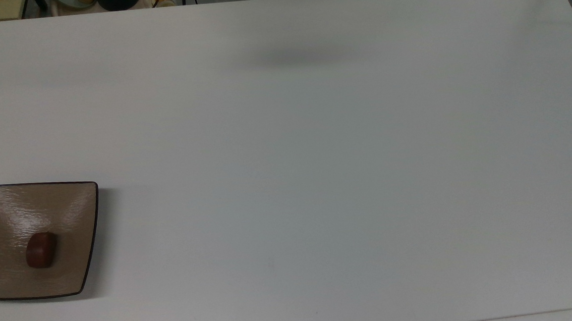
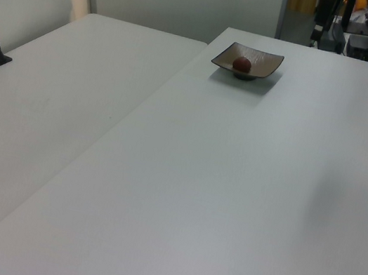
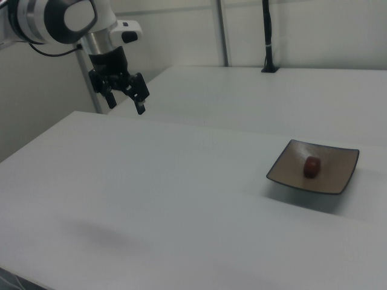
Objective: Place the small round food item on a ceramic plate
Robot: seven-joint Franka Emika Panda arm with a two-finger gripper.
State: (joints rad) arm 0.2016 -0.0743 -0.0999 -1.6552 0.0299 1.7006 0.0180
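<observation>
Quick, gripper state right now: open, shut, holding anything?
Gripper: open, holding nothing, raised above the table.

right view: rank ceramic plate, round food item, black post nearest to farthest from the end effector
1. ceramic plate, the right view's right, near rim closest
2. small round food item, on the plate, barely farther
3. black post, back table
</observation>
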